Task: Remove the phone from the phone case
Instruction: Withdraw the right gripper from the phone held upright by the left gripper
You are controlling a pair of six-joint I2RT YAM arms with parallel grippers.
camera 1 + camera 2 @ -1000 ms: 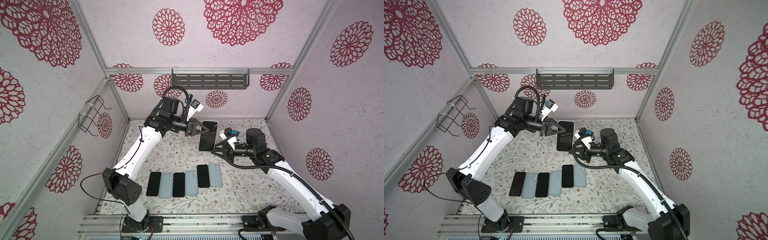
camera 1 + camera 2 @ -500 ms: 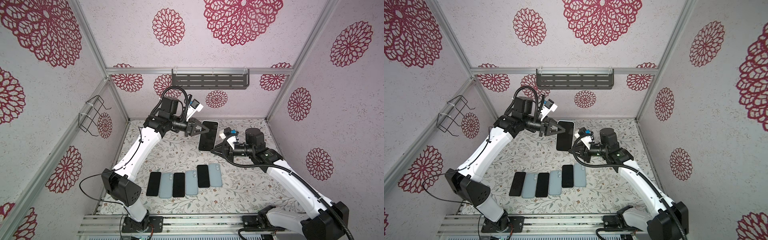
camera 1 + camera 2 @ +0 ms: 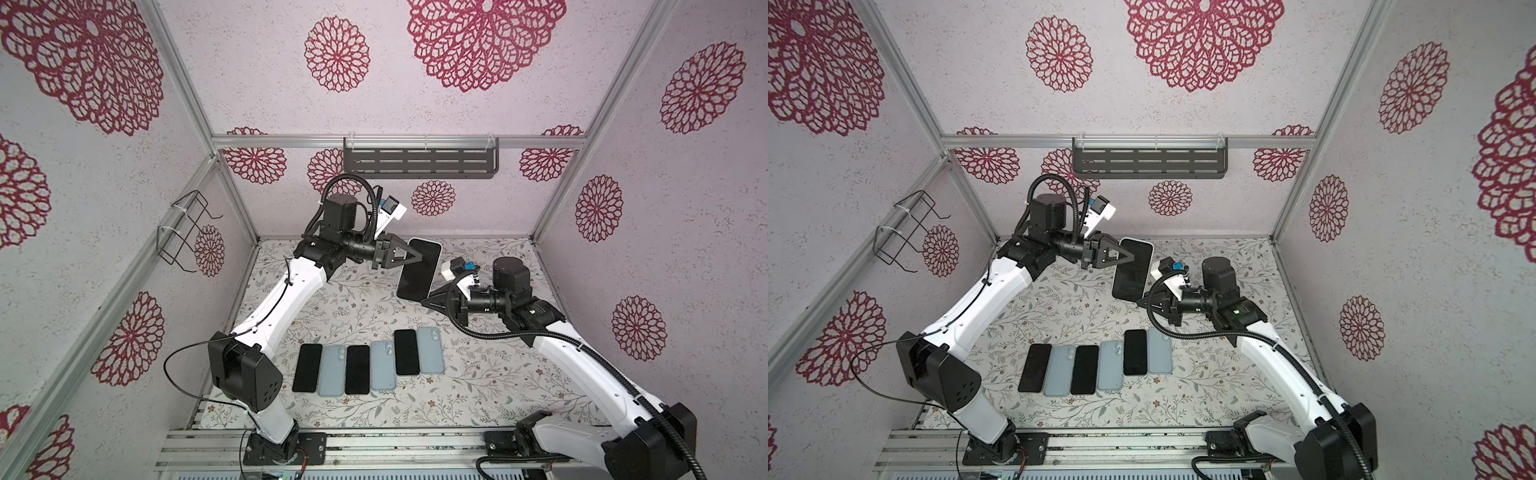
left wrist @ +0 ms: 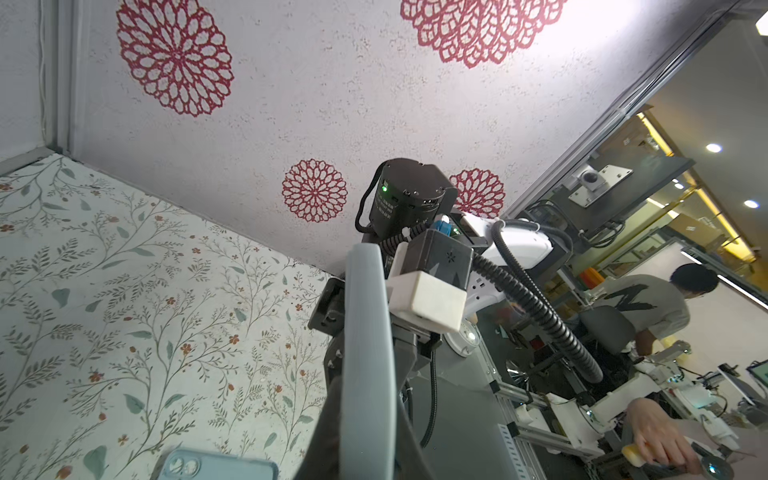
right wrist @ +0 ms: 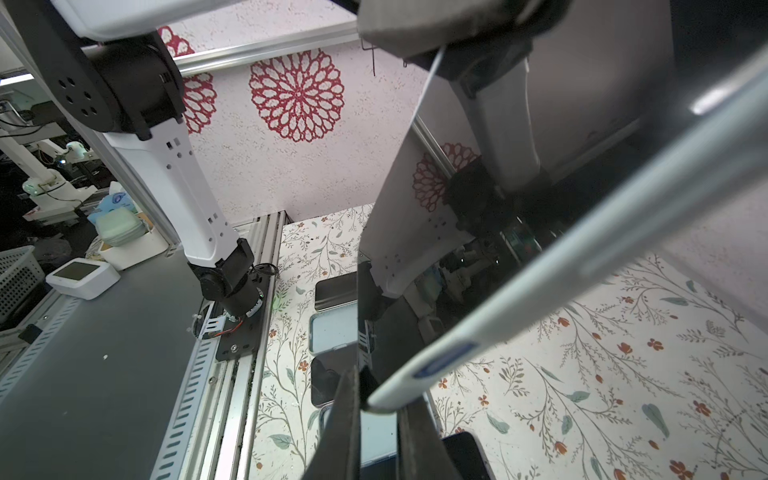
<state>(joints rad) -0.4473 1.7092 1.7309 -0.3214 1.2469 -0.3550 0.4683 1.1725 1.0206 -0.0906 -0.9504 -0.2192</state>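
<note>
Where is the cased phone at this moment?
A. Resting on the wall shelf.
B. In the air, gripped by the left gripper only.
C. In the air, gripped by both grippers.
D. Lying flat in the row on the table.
C: in both top views the cased phone is above the table, with the left gripper clamped near its upper end and the right gripper pinching its lower corner. The right wrist view shows this pinch too.

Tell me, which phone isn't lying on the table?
The phone held in the air between the left gripper and right gripper; the other phones lie flat on the table.
</note>
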